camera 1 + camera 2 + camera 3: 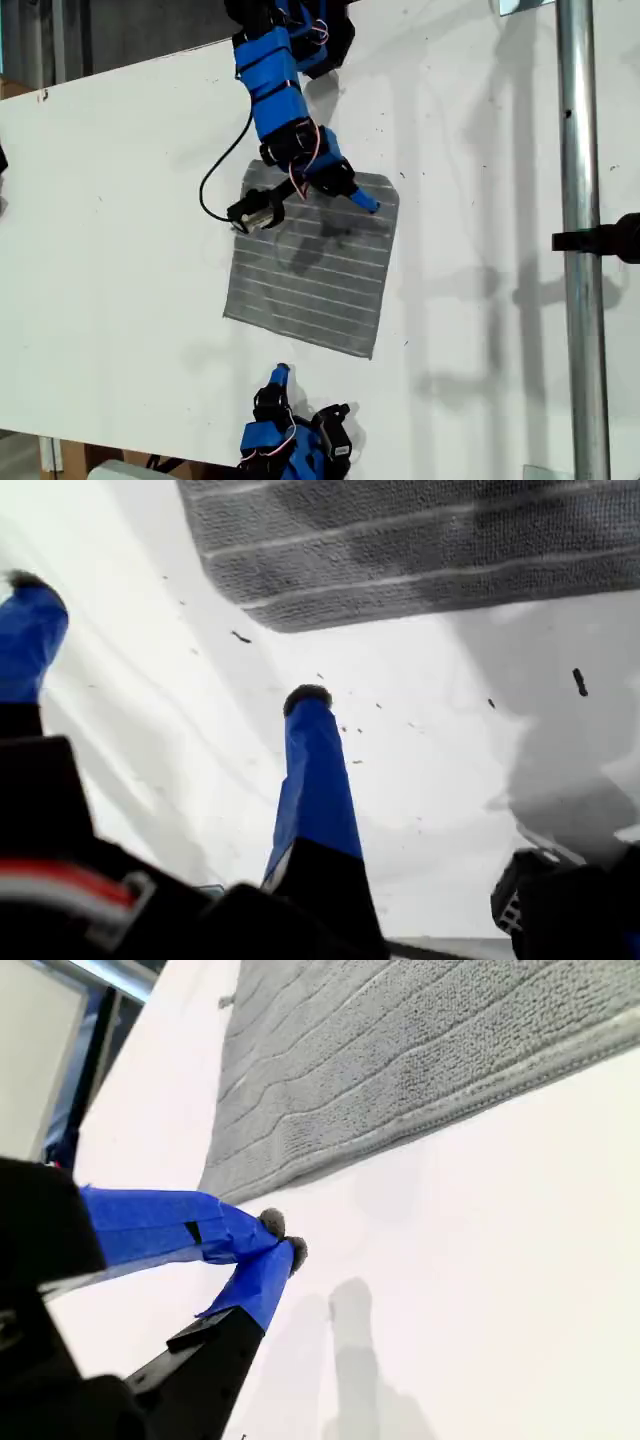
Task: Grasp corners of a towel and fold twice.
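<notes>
Fingers beside towel edge

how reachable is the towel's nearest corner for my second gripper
Probably yes: only bare table lies between my second gripper and the towel corner. Its fingers are shut, so they would have to open first.

The towel is matt grey ribbed cloth, rough-looking. Beneath it the table is smooth, white and matt. Beside the towel, a glossy metal pole.
</notes>
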